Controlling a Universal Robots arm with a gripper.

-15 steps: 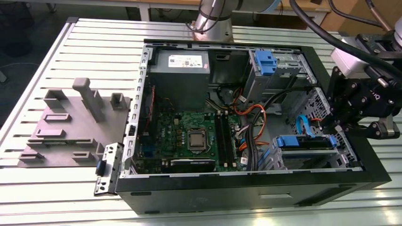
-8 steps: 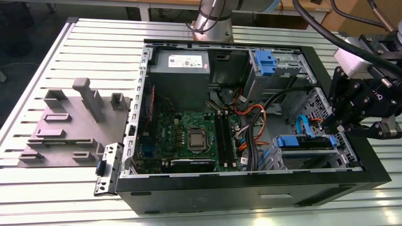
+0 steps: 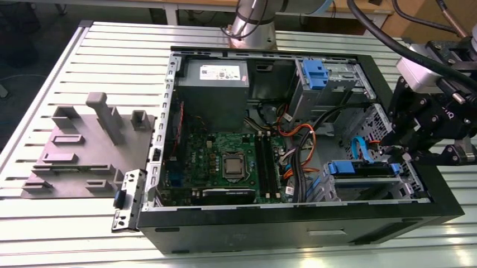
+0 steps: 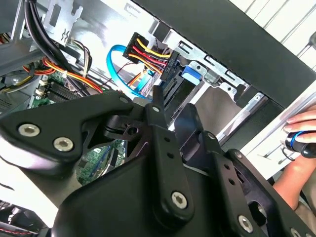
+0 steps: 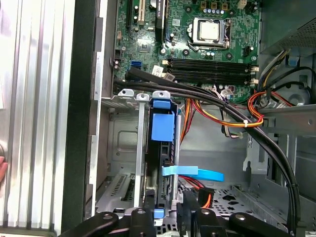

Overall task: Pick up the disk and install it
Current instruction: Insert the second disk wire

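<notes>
Exterior view: one disk (image 3: 363,169) in bay, one pincer (image 3: 387,152) beside.

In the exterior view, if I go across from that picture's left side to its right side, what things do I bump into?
Grey block holder → green circuit board → bundle of orange and black wires → the disk in its bay → the gripper.

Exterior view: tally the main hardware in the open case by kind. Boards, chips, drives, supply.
Power supply: 1
Motherboard: 1
CPU: 1
Disk: 1
Total: 4
</notes>
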